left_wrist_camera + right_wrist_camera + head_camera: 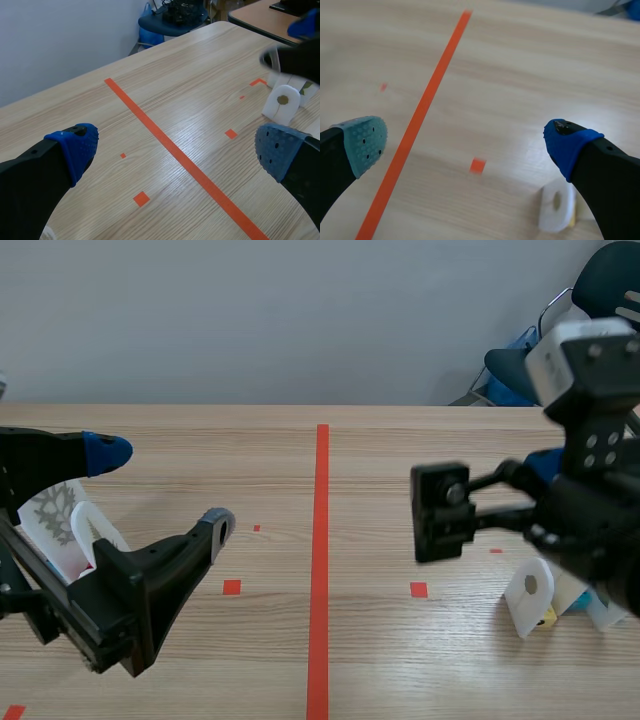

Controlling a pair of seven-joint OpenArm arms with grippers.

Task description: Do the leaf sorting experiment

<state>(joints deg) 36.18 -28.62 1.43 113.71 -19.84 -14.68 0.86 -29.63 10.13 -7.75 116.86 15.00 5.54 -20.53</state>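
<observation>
A white holder with a round brown mark stands on the table at the right, with more white pieces and a yellow bit behind it. It shows ahead of my left gripper as the white holder, and beside my right gripper's blue finger as the white holder. At the left, a white piece printed with a grey leaf stands behind my left gripper. That gripper is open and holds nothing. My right gripper hangs above the table, and in its own view the right gripper is open and empty.
An orange-red tape line runs down the middle of the wooden table, with small tape squares on both sides. A blue chair stands beyond the far right corner, next to the grey wall. The right arm crosses the left wrist view.
</observation>
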